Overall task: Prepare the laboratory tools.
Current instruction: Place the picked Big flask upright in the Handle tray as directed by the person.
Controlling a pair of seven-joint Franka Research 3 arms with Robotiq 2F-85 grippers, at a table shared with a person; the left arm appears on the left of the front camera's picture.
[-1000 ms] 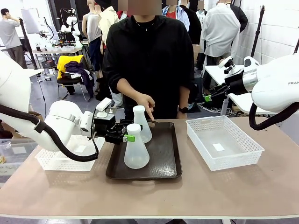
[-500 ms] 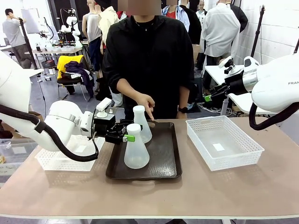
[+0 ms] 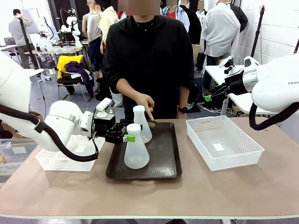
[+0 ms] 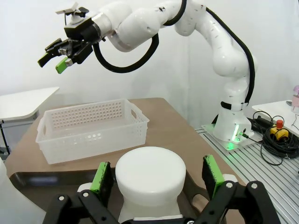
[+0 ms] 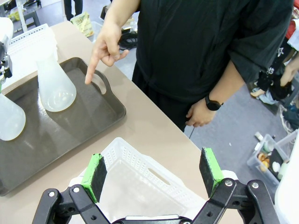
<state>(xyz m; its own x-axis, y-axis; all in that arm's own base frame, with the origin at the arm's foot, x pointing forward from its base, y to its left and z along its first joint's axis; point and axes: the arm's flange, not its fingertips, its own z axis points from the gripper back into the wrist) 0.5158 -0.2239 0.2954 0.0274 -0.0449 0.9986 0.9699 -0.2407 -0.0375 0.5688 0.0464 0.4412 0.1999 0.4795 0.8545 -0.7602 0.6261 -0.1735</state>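
Straddling the near flask's point(image 3: 136, 151) neck at frame centre-left, our left gripper point(image 3: 127, 134) stands wide, not gripping; our right gripper point(image 3: 210, 96) hangs wide, upper right. Both flasks remain on the tray point(image 3: 166, 161); baskets point(image 3: 223, 141) hold none.

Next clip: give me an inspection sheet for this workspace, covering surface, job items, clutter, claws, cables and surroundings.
Surface: beige table; dark tray at its middle.
Job's things: near flask and far flask upright on the tray.
Clutter: right basket and left basket, both white lattice.
Claws: left claw open, pads either side of the near flask's neck, not clamped; right claw open, raised above the right basket, holding nothing.
Cables: black hose along the left arm; bundle beside the right arm's base.
Surroundings: person's hand points at the tray's far end.
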